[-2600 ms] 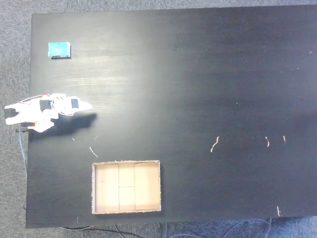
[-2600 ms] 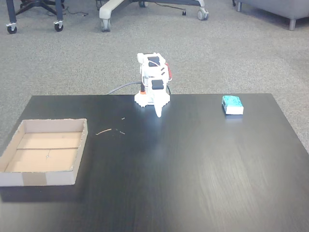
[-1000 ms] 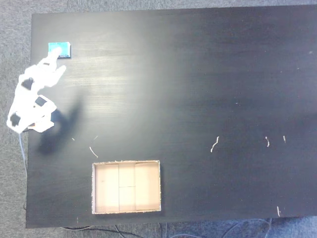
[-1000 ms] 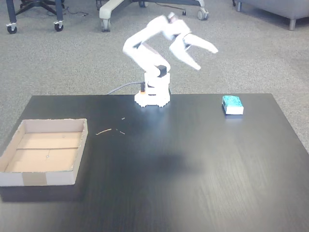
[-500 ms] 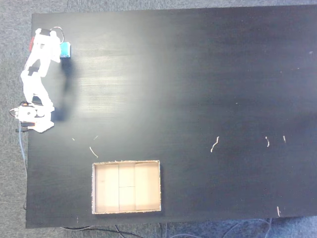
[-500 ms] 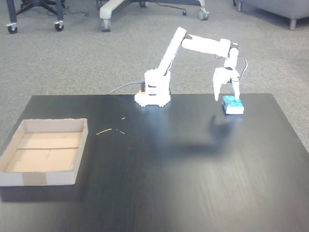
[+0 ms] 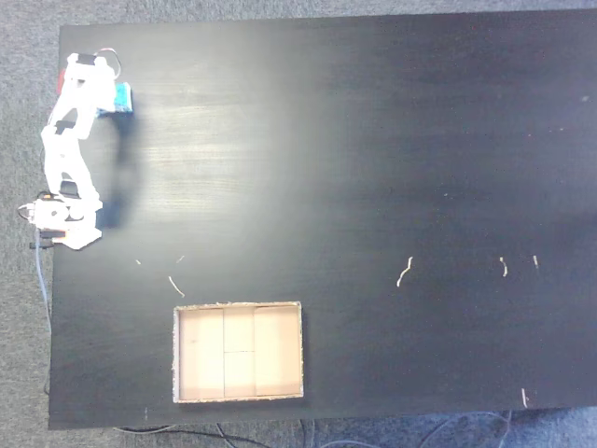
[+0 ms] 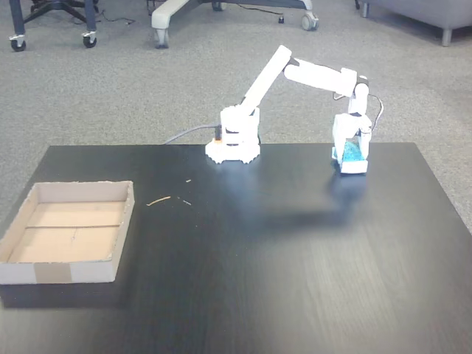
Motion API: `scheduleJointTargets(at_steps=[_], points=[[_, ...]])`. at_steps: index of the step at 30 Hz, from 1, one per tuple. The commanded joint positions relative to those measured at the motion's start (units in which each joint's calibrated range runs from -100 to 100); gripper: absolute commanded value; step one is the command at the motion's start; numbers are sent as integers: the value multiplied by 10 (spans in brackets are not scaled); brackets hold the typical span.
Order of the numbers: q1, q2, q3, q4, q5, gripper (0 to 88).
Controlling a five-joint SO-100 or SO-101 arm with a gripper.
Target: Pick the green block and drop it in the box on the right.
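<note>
— Where is the green block (image 8: pixel 353 153)?
— On the desk (image 8: pixel 280 258), near its far right corner in this fixed view.
— And the tool (image 8: pixel 349 156)?
— Lowered, fingers either side of the block; it grips the block. The box (image 8: pixel 44 273) sits at the left edge.

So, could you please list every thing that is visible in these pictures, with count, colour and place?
table: one, black, carries everything.
green block: one, teal, far right table edge, between the fingers.
box: one, tan cardboard, near left of the table, empty.
debris bits: several, pale, scattered on the table.
carpet: grey, around the table.
chair bases: two at least, far floor.
cable: one, grey, behind the base.
arm: one, white, far edge.
gripper: one, white, lowered around the block.
</note>
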State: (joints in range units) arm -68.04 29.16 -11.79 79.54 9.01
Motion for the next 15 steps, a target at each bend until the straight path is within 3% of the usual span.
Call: scheduleJointTargets(at_steps=[1,6,11,15], points=[[47,-49,-60,51,8,139],[237,-185,-315,190,33,139],[612,-370,-314,182,61,142],[909,-448,-135,-5,94,146]])
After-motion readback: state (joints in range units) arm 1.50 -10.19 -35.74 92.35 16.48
